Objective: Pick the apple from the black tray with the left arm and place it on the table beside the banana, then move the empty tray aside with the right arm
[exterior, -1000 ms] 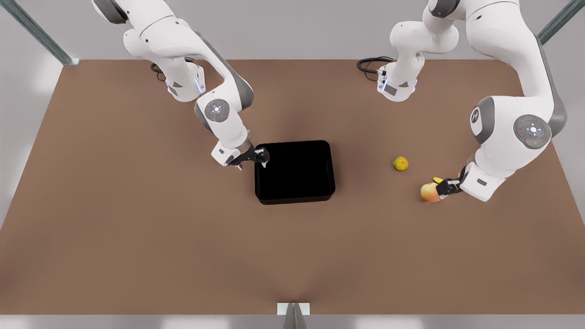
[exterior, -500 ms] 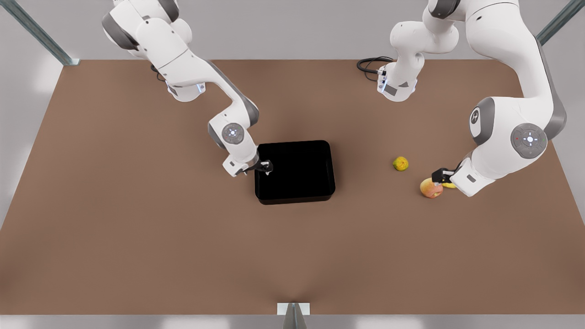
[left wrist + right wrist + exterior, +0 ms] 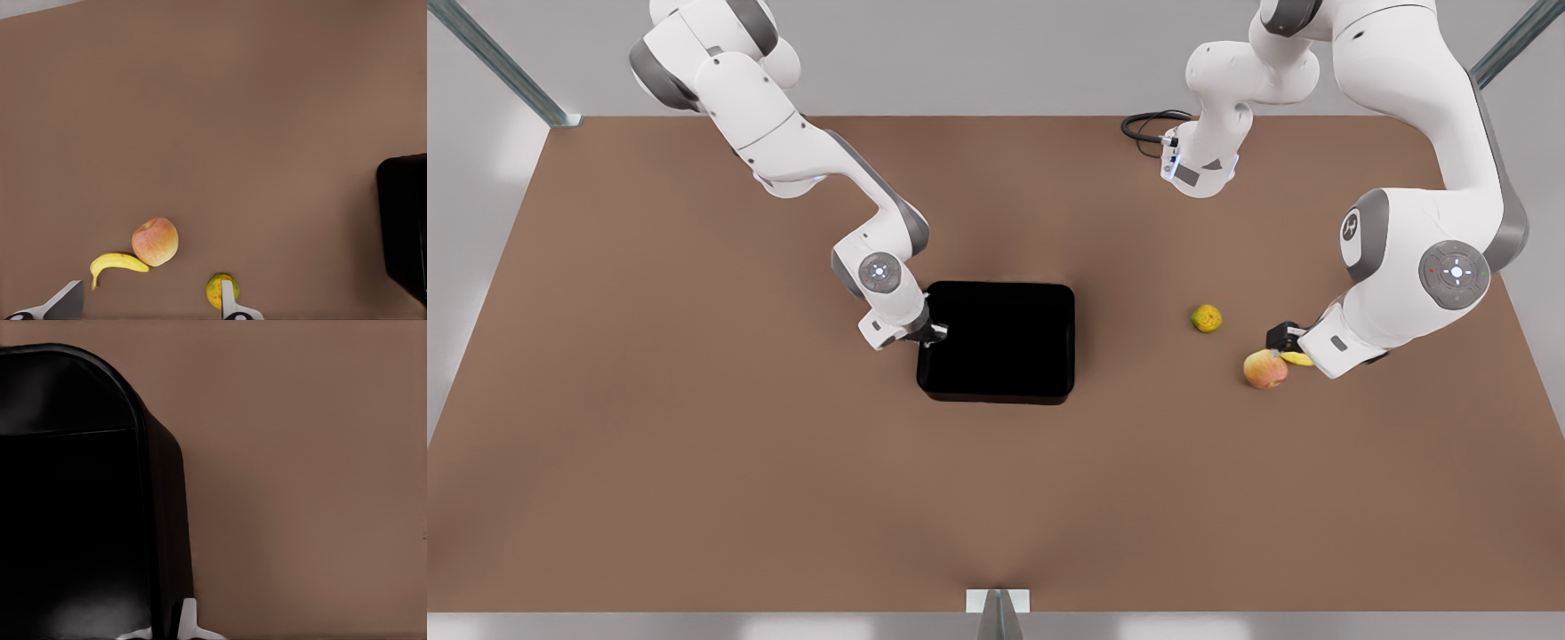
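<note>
The apple [image 3: 1265, 368] [image 3: 155, 241] rests on the table [image 3: 694, 444], touching the tip of the banana [image 3: 1296, 359] [image 3: 117, 262]. My left gripper [image 3: 1282, 342] [image 3: 147, 310] hovers just behind them on the front view's right, open and holding nothing. The black tray [image 3: 1005, 347] [image 3: 407, 227] [image 3: 67, 520] lies mid-table with nothing in it. At the middle of the tray's side on the front view's left, my right gripper [image 3: 929, 335] [image 3: 175, 627] is shut on the tray's wall, one finger on each side.
A small yellow-green lumpy fruit [image 3: 1206, 317] [image 3: 217, 290] lies between the tray and the apple. A black cable [image 3: 1147, 124] coils at the back by an arm base. Bare tabletop stretches to the front view's left of the tray.
The left gripper let go of the apple and drew back from it. The right gripper closed on the tray wall, and the tray shifted slightly toward the front and the front view's left.
</note>
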Controlling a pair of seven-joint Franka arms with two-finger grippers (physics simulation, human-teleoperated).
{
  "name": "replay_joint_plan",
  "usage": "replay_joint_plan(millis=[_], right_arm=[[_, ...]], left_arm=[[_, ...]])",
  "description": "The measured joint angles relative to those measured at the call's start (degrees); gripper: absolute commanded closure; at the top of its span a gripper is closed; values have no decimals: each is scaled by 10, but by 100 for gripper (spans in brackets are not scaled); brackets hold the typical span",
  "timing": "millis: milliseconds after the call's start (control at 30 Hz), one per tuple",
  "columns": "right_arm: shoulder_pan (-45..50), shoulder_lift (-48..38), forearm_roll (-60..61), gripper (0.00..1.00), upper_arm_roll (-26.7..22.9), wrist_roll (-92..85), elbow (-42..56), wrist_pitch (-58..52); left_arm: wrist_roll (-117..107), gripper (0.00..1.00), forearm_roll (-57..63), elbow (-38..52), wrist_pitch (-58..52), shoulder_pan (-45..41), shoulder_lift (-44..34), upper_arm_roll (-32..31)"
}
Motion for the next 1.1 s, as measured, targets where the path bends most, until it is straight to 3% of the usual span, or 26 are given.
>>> replay_joint_plan(millis=[233, 467, 667, 967, 1100], right_arm=[[-26, -87, 3, 85, -18, -13, 40, -63], [-33, -106, 30, 85, -156, -118, 173, -206], [-39, -97, 74, 86, -262, -276, 231, -305], [-55, -46, 97, 89, -368, -586, 259, -354], [-67, 21, 132, 89, -408, -697, 298, -357]], left_arm=[[12, 0, 0, 0, 0, 0, 0, 0], [21, 0, 1, 0, 0, -1, 1, 0], [25, 0, 2, 0, -1, -5, 1, -1], [29, 0, 2, 1, -1, -5, 1, 0], [31, 0, 2, 1, -1, -5, 1, 0]])
